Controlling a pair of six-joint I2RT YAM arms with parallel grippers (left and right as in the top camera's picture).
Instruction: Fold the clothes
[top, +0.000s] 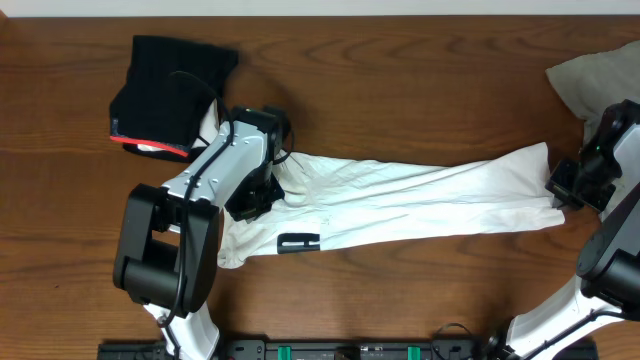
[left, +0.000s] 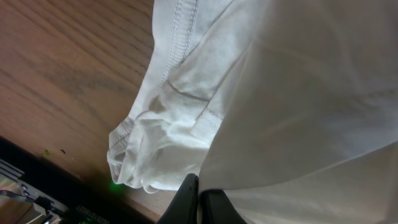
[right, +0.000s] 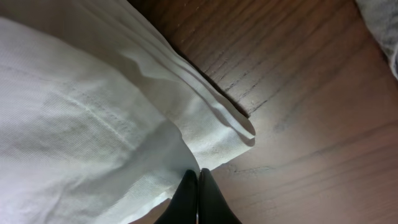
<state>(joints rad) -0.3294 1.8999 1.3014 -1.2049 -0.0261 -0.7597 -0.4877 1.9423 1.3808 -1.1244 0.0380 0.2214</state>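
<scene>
The white T-shirt (top: 420, 205) lies stretched in a long band across the table, with a black print (top: 298, 243) near its left end. My left gripper (top: 262, 195) is shut on the shirt's left part. In the left wrist view its fingertips (left: 199, 186) pinch a fold of white fabric beside a bunched hem (left: 146, 158). My right gripper (top: 560, 190) is shut on the shirt's right end. The right wrist view shows it (right: 199, 177) clamped on the edge of the layered white cloth (right: 93, 124).
A folded black garment with a red edge (top: 170, 95) lies at the back left, just behind the left arm. A grey-beige garment (top: 600, 70) sits at the back right corner. Bare wood table (top: 420, 90) lies behind the shirt.
</scene>
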